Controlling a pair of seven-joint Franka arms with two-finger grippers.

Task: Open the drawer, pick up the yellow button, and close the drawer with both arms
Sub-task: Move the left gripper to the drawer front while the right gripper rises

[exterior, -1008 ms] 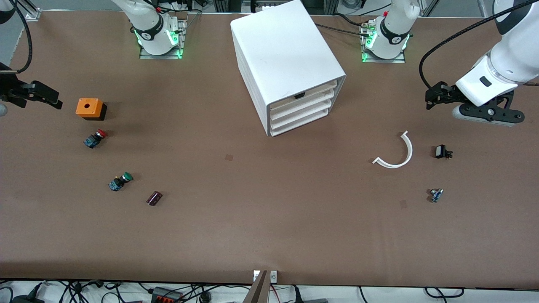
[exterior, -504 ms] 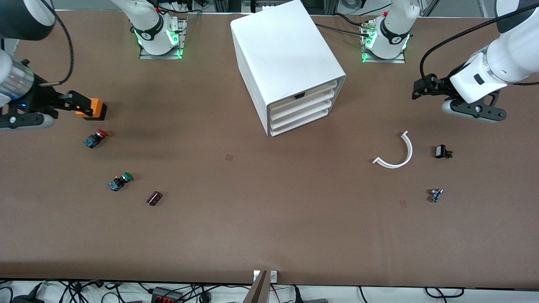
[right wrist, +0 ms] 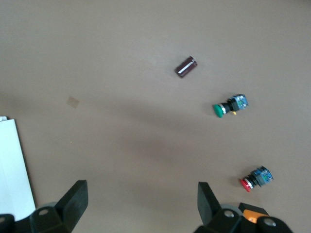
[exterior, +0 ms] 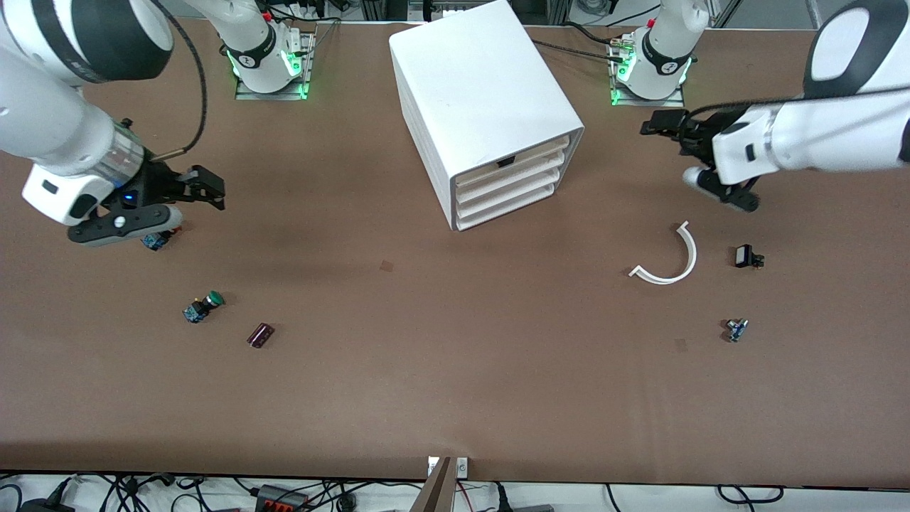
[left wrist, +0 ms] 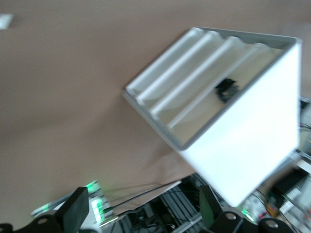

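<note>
The white cabinet [exterior: 483,99] stands at the middle of the table near the arms' bases, its four drawers facing the front camera at a slant. The uppermost drawer [exterior: 513,158] is shut, as the left wrist view shows it [left wrist: 243,82]. A small dark shape [exterior: 505,162] sits at its front edge. The button is hidden. My left gripper [exterior: 657,124] hangs open over the table beside the cabinet, toward the left arm's end, holding nothing [left wrist: 142,206]. My right gripper [exterior: 210,188] is open and bare [right wrist: 141,196] over the table toward the right arm's end.
A red-capped button [right wrist: 255,178], a green-capped button [exterior: 202,306] and a dark red cylinder [exterior: 260,335] lie near the right gripper. An orange box's corner [right wrist: 252,213] shows under it. A white curved strip [exterior: 668,256] and two small parts [exterior: 746,257] [exterior: 736,329] lie toward the left arm's end.
Both arms have swung in from the table's ends toward the cabinet. The right gripper has passed over the orange box and now covers it. Both grippers stayed open.
</note>
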